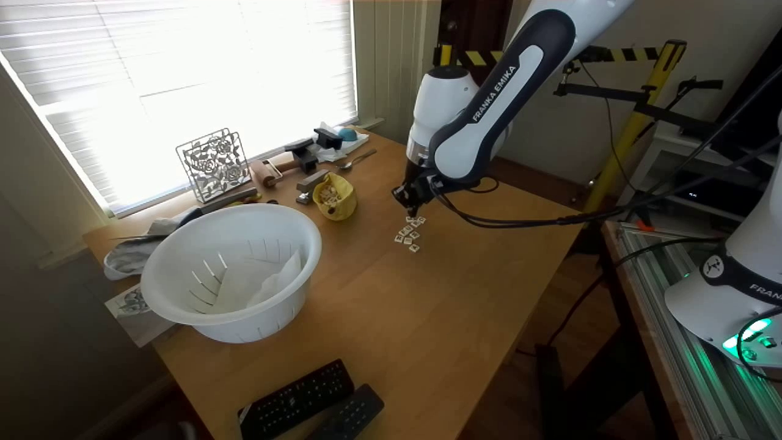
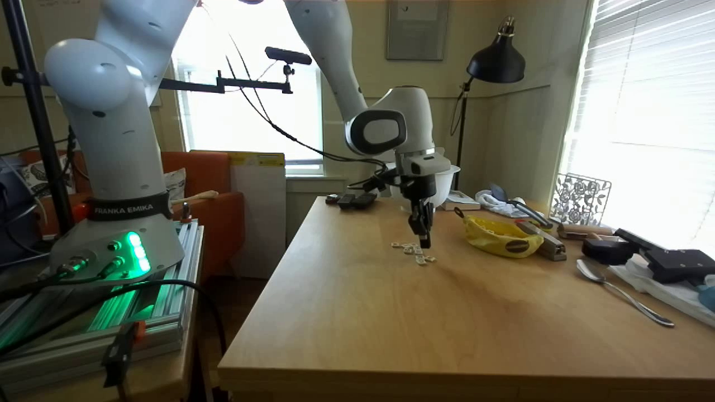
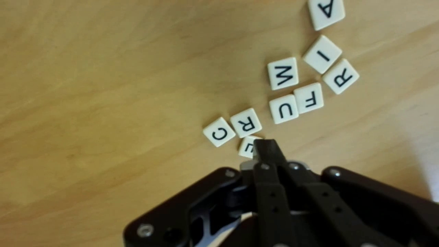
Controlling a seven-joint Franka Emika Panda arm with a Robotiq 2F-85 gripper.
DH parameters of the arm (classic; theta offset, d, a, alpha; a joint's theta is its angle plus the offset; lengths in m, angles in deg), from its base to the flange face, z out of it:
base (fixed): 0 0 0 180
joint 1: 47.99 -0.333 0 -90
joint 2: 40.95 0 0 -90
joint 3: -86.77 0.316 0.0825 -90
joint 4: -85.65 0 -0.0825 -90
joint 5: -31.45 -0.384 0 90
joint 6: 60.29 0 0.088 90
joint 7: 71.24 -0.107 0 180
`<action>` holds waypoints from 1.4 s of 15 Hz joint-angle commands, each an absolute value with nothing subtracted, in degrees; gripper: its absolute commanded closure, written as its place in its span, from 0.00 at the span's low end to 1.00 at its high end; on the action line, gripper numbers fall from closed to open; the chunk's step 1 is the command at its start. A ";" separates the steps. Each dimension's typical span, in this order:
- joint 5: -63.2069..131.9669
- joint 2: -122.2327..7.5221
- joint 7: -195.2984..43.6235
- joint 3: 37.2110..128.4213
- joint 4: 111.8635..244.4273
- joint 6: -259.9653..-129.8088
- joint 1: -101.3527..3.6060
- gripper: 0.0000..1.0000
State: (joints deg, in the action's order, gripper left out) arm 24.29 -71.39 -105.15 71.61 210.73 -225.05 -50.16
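Pointing down; end effector (image 2: pixel 425 241) near tiles (image 3: pixel 284 109)

In an exterior view: high, facing down along the flat brown wooden table (image 1: pixel 464 293); in an exterior view: low, looking back from its opposite end (image 2: pixel 458 360); wrist view: close, straight down. All share square white lettered tiles (image 3: pixel 283 79).

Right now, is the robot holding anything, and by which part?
Nothing is held: the gripper is shut, and partly hides one tile in the wrist view.
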 commanded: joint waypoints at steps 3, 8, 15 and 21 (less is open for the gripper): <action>23.30 -71.49 -98.64 73.05 211.84 -227.59 -48.07 1.00; 23.39 -72.56 -95.33 73.68 212.19 -228.16 -47.50 1.00; 23.38 -73.69 -93.39 73.88 212.07 -228.42 -47.38 1.00; 22.73 -73.45 -93.53 74.55 212.21 -227.58 -47.06 1.00</action>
State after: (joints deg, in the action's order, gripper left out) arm 24.29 -73.23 -94.69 73.14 211.52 -227.05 -48.09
